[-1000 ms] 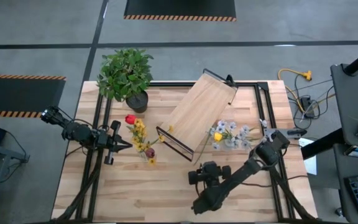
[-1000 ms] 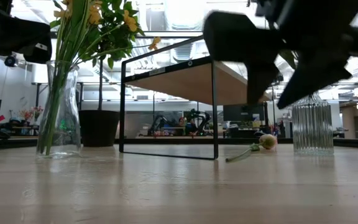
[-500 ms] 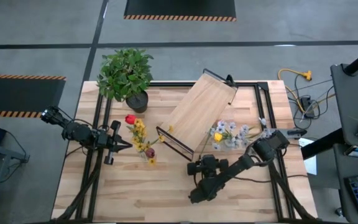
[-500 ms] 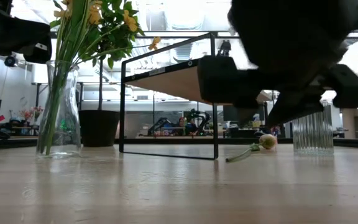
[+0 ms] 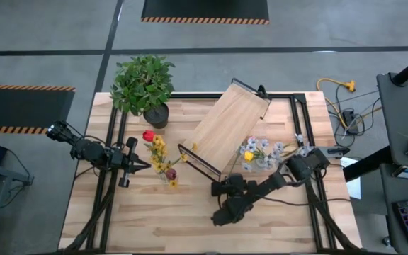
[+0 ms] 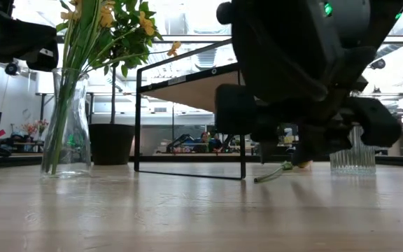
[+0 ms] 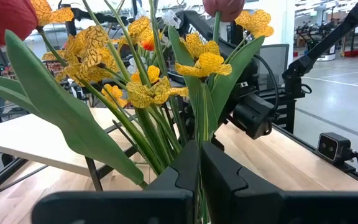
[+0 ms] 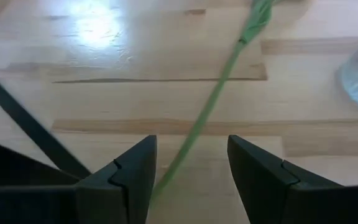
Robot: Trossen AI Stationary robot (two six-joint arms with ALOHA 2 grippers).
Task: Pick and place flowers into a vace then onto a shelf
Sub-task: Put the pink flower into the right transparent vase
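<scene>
A loose flower lies on the table by the shelf's near corner. Its green stem [image 8: 211, 102] runs between the open fingers of my right gripper [image 8: 191, 155], which points down at it. In the low view the stem [image 6: 267, 177] shows under my right gripper [image 6: 285, 150]. A clear vase [image 6: 65, 129] holds yellow, red and maroon flowers [image 5: 159, 157]. My left gripper [image 7: 199, 167] is shut beside their stems [image 7: 166, 124]. The pale wood shelf [image 5: 229, 127] stands askew on its black frame. My left gripper stands level against the bunched stems [image 7: 204, 127] above the vase, coming from the table's left. Its own shut fingers hide the spot, so I cannot tell whether it touches or holds a stem.
A ribbed glass vase [image 6: 352, 148] with white-bluish and yellow blossoms [image 5: 261, 152] stands right of the loose flower. A bushy potted plant [image 5: 144, 85] sits at the far left corner. The shelf's black frame leg [image 8: 23, 127] is close to my right gripper. Bare tabletop [image 5: 161, 219] lies along the near edge.
My right arm has swung down and slightly toward the table's far-left, lowering its gripper over the loose flower beside the shelf. The flower, both vases and the shelf have stayed put.
</scene>
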